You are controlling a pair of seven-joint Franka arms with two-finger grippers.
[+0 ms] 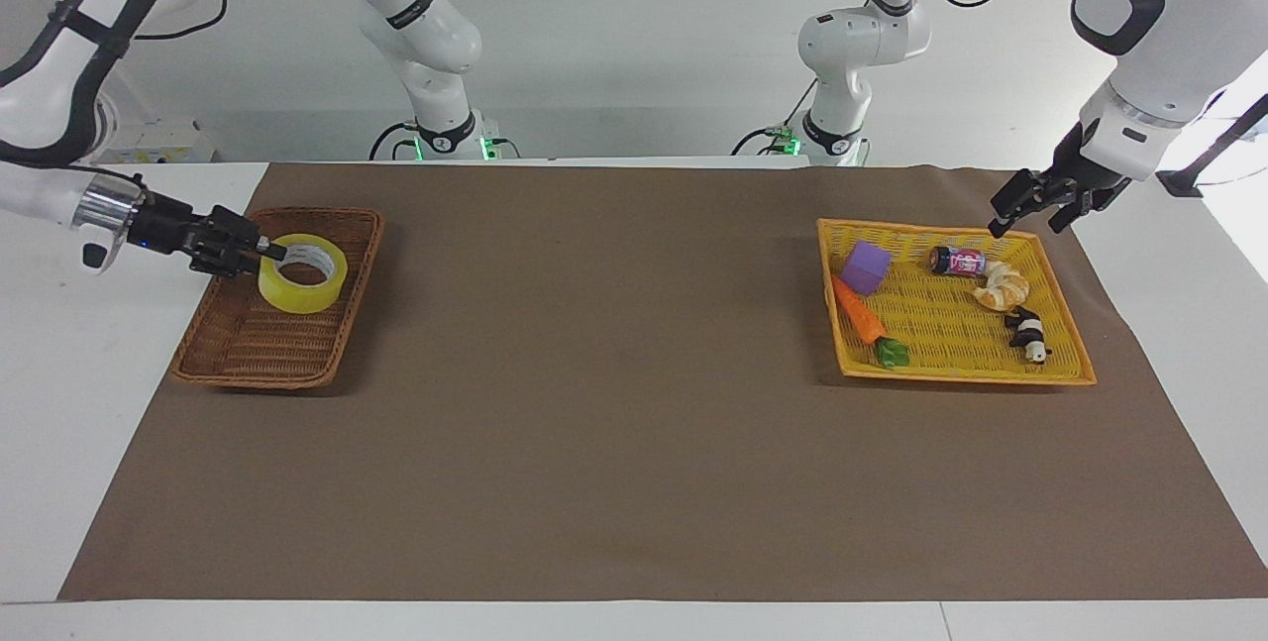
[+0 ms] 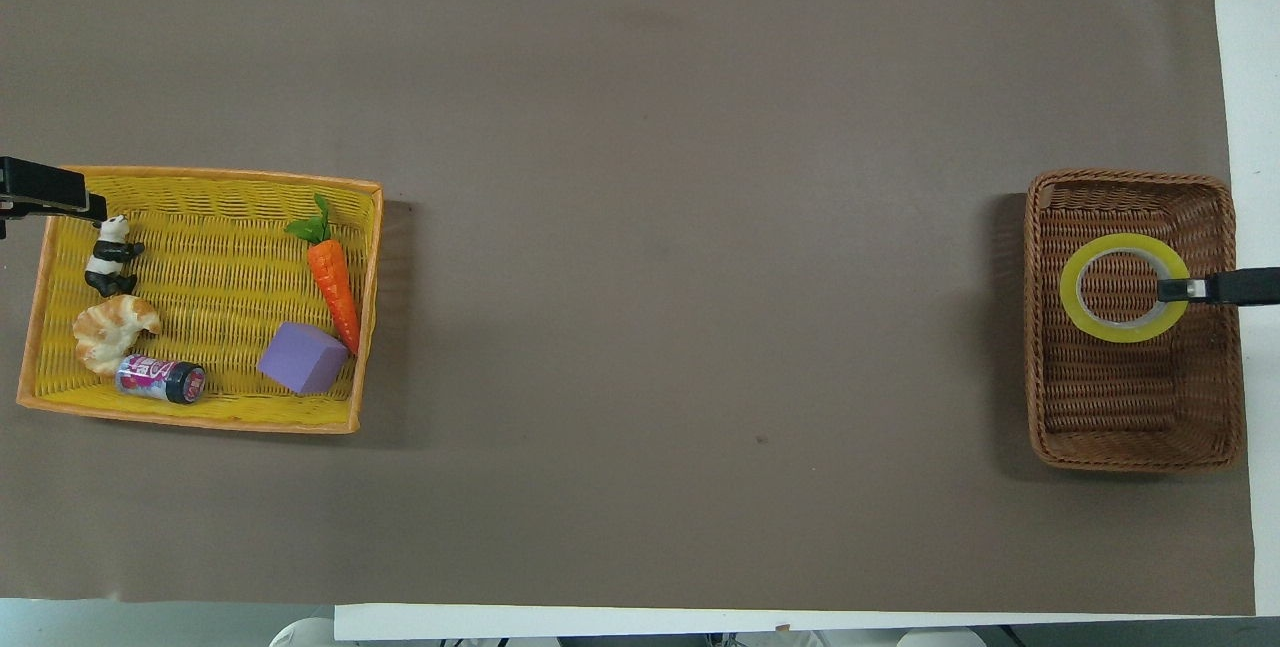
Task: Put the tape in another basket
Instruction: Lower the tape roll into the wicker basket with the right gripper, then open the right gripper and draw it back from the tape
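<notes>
Wicker basket [image 1: 260, 364] under the tape [image 1: 302, 274], gripped by the right end effector [image 1: 265, 251]; left end effector [image 1: 1030, 210] open over yellow tray [image 1: 966, 375].

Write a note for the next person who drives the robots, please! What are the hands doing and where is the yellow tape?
Right gripper: jaws shut on the tape, holding it by its wall over the brown basket, not yet released.
Left gripper: jaws open, empty, waiting over the corner of the yellow tray at the left arm's end.
Done: tape carried across the table to the brown basket.
Left: lower if needed, open the right jaws, pull the arm back.
</notes>
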